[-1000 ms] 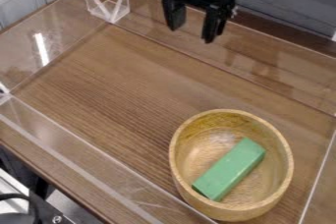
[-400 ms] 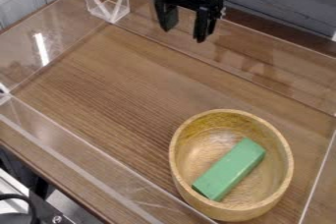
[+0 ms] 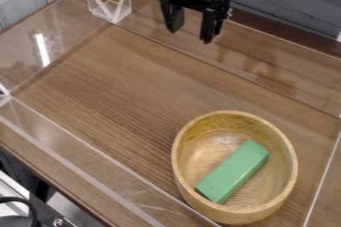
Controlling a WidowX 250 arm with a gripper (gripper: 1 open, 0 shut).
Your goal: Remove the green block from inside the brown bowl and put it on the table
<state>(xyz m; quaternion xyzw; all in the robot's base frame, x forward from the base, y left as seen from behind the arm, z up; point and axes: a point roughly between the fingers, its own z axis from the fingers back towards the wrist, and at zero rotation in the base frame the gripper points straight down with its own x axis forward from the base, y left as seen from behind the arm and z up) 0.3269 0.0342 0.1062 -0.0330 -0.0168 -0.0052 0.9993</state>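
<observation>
My jaws (image 3: 192, 24) hang spread and empty at the counter's (image 3: 120, 82) far edge. Green block (image 3: 233, 171) lies slantwise inside brown bowl (image 3: 237, 166), apparently leaning on its wall; well apart from me.

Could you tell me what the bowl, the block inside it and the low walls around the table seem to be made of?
Bowl: light wood, grain lines visible, satin. Block: uniformly green, matte; plastic or painted wood, unclear. Walls: clear plastic, see-through with glossy reflections.
</observation>
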